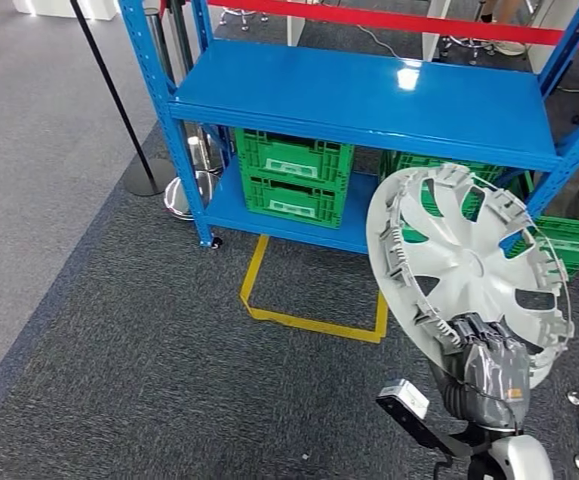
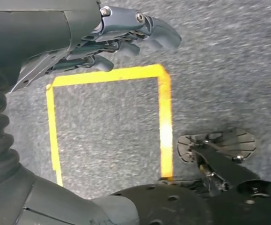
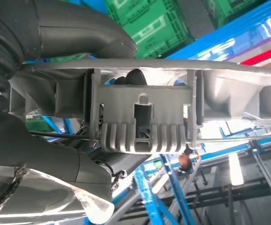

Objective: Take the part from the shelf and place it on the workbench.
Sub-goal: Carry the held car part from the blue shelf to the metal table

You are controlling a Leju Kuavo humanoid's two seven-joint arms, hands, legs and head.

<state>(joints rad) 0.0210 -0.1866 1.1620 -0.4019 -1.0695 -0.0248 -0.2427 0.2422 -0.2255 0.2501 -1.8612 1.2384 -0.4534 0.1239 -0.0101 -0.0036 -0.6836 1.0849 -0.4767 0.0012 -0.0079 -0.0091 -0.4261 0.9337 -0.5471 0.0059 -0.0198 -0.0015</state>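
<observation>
Right hand (image 1: 490,362): closed on the lower rim of the hubcap (image 1: 463,265), gripping it from beneath. The hubcap is a silver-grey plastic wheel cover, held up in front of the robot with its ribbed inner side and clips facing the head camera. It stands tilted, clear of the floor and clear of the shelf (image 1: 361,95). In the right wrist view the thumb lies over the rim of the hubcap (image 3: 144,117) and a dark fingertip shows behind one of its clip brackets.

Left hand (image 2: 127,35): holds nothing. Its fingers are loosely bent and slightly apart, hanging above the grey carpet (image 2: 215,70) over a yellow tape outline (image 2: 165,122). It is well apart from the hubcap.

Beyond the hubcap, the same yellow tape (image 1: 309,320) marks a square on the floor just before the blue shelf. Stacked green crates (image 1: 293,175) sit on the lower level; a further green crate (image 1: 573,235) lies partly behind the hubcap. The upper shelf board is bare blue. A red barrier tape (image 1: 422,22) runs behind the shelf, and a black post (image 1: 116,95) stands on the left.
</observation>
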